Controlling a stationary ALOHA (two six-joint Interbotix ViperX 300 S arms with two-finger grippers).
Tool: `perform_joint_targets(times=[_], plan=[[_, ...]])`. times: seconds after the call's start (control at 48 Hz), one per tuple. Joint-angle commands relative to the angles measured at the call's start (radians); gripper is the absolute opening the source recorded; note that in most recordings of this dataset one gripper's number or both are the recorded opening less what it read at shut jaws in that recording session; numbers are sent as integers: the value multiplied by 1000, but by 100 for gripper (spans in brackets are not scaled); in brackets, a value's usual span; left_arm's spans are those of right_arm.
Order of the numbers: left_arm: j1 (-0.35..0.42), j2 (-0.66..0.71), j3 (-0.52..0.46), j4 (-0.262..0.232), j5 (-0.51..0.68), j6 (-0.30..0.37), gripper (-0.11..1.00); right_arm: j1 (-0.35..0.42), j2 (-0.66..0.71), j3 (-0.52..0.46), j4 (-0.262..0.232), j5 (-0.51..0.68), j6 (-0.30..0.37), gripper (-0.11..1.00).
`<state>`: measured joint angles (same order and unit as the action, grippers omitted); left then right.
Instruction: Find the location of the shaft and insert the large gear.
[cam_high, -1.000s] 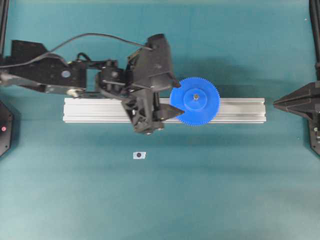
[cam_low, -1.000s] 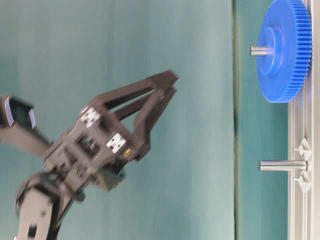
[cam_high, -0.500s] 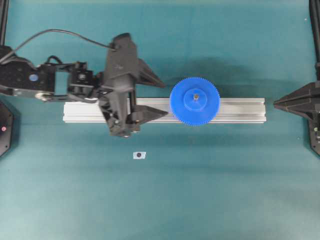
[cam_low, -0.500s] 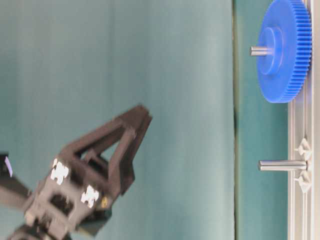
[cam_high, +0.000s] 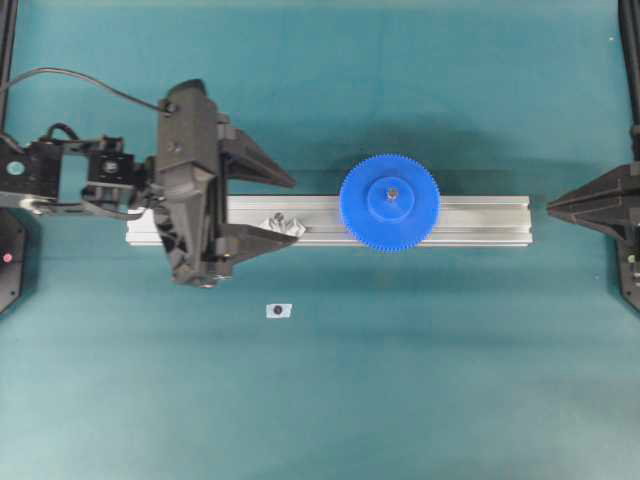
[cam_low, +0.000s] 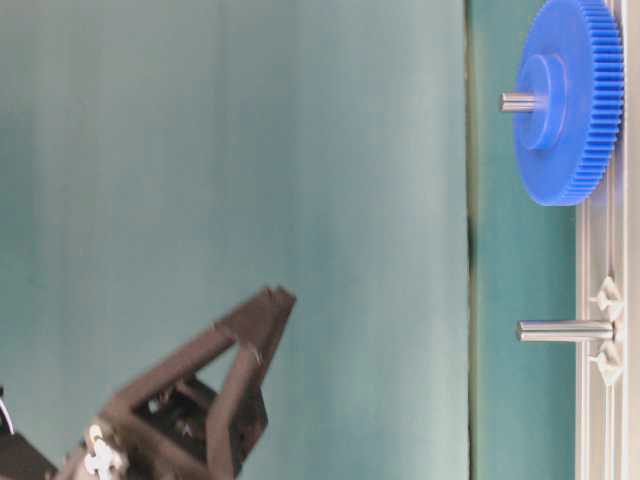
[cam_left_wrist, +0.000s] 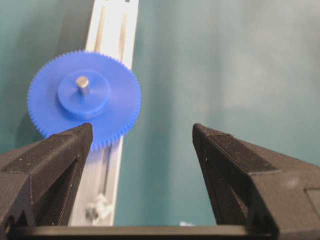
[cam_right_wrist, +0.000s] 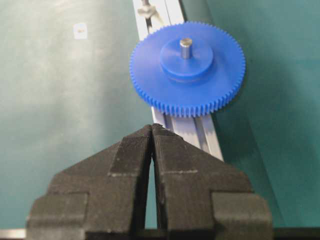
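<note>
The large gear (cam_high: 389, 202), a bright blue toothed disc, sits flat on the aluminium rail (cam_high: 480, 220), with the shaft (cam_high: 392, 193) poking up through its hub. From table level the gear (cam_low: 570, 100) is pressed down against the rail and the shaft (cam_low: 518, 101) sticks out of it. My left gripper (cam_high: 296, 208) is open and empty, well left of the gear and apart from it. In the left wrist view the gear (cam_left_wrist: 82, 100) lies beyond the spread fingers (cam_left_wrist: 75, 145). At the far right my right gripper (cam_high: 552, 207) is shut on nothing; its wrist view faces the gear (cam_right_wrist: 187, 67).
A second grey peg (cam_low: 565, 330) stands bare on its clear mount (cam_high: 283, 222) on the rail, seen from overhead between my left gripper's fingers. A small white tag with a dark dot (cam_high: 279, 310) lies on the teal mat in front of the rail.
My left arm has drawn back to the left along the rail, away from the gear, with its jaws open throughout. This uncovers the second peg. The gear stays on the shaft.
</note>
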<state>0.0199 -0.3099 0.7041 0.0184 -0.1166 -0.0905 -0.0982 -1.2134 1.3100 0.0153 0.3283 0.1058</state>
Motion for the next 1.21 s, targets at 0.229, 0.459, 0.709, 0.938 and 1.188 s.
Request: perform_joint_targets(times=[0.229,0.459,0.709,0.938,1.188], plan=[[-5,-71,28,2,-11,9,82,-2,9,-11,2,-8,32,10],[-5,-98,57,2,-20,8,82,-2,9,-11,2,-8,35,10],[-5,-132,97,2,-21,2,82,-2,9,-9,2,-8,35,10],[-5,-155,121,2,-20,0,81,-2,9,-11,2,-8,34,10],[-5,-163,140,2,-21,-2,81,-2,8,-8,2,-8,34,10]])
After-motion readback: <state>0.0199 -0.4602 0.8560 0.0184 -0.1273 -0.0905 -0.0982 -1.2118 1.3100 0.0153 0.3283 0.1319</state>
